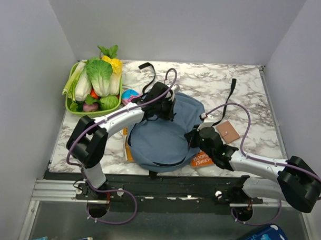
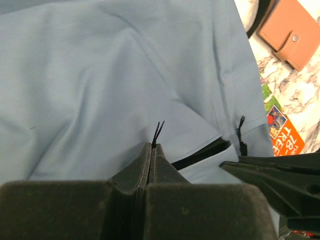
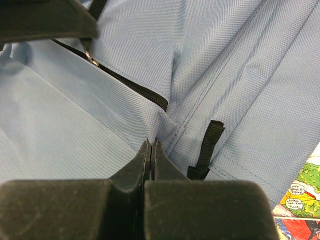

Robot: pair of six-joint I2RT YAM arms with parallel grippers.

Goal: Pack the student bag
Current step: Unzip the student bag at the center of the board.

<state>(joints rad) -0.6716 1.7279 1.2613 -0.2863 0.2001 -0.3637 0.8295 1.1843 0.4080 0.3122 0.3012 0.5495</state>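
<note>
Only the wrist views reveal the grips: left jaws clenched on the student bag (image 1: 162, 138)'s black zipper cord (image 2: 158, 131), right jaws pinching its blue fabric beside the zipper (image 3: 135, 89).

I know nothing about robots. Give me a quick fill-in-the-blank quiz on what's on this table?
The bag in the middle is ___ in colour.
The vegetables lie in a ___ basket.
That basket stands at the far ___ corner of the table.
The right fingers are pinched ___ on the bag's fabric.
Missing words: blue, green, left, shut.
</note>
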